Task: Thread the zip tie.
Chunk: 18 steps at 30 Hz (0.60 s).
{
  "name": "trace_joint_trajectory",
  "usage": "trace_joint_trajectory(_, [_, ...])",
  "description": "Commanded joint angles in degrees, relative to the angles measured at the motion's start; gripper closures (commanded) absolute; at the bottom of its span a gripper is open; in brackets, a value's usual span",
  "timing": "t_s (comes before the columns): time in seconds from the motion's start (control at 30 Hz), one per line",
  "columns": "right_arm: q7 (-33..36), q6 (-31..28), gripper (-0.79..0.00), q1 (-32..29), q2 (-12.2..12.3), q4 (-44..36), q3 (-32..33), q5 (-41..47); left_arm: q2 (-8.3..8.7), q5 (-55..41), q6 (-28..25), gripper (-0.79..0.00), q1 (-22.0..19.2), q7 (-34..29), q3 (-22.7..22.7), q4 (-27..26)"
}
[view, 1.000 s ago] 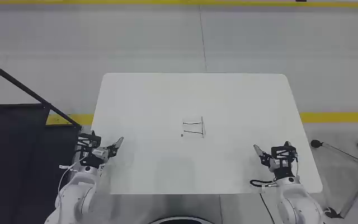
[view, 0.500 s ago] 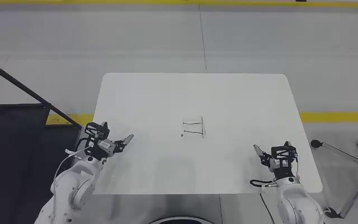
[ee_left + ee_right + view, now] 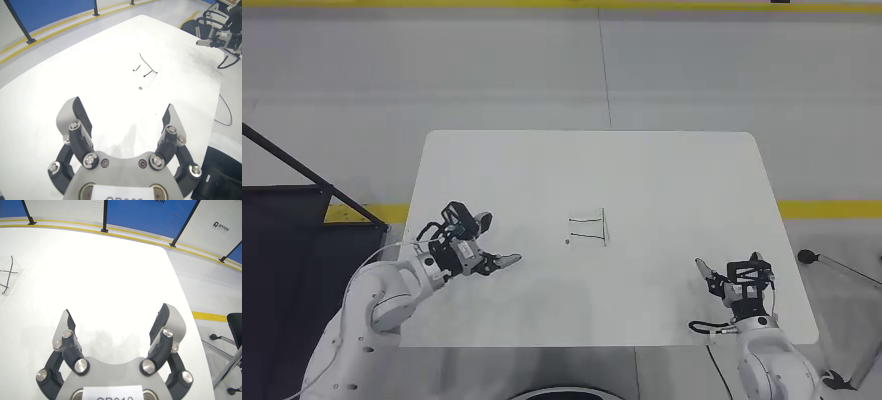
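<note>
Three thin black zip ties [image 3: 587, 228], two side by side and one across their right ends, lie near the middle of the white table [image 3: 662, 180], draped over a small clear stand [image 3: 13, 273]. In the left wrist view the zip ties [image 3: 148, 66] lie well ahead of my left gripper [image 3: 122, 106], which is open and holds nothing. From above, the left gripper [image 3: 494, 241] hovers over the table left of the ties. My right gripper [image 3: 730, 268] is open and empty near the table's front right corner; the wrist view shows the right gripper [image 3: 115, 309] above bare table.
A small brown speck [image 3: 140, 88] lies on the table just in front of the ties. A dark panel [image 3: 282, 260] stands off the table's left side. An office chair [image 3: 233, 332] is beyond the right edge.
The left arm has swung from the table's front left edge inward toward the zip ties, its gripper staying open. The right arm has not moved.
</note>
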Motion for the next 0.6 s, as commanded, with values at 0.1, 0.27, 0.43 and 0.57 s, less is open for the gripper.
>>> trace_joint_trajectory(0.1, [0.0, 0.0, -0.785, 0.0, 0.0, 0.0, 0.0, 0.0, 0.00, 0.1, 0.2, -0.785, 0.0, 0.0, 0.0, 0.0])
trace_joint_trajectory(0.27, [0.0, 0.0, -0.785, 0.0, 0.0, 0.0, 0.0, 0.0, -0.08, -0.9, 1.1, -0.785, 0.3, 0.5, 0.2, -0.1])
trace_joint_trajectory(0.43, [0.0, 0.0, -0.785, 0.0, 0.0, 0.0, 0.0, 0.0, -0.63, -9.4, 8.7, -0.785, -1.7, -5.1, 3.3, -0.8])
trace_joint_trajectory(0.57, [0.0, 0.0, -0.785, 0.0, 0.0, 0.0, 0.0, 0.0, -1.16, -16.9, 14.7, -0.785, -6.8, -14.8, 7.8, -0.3])
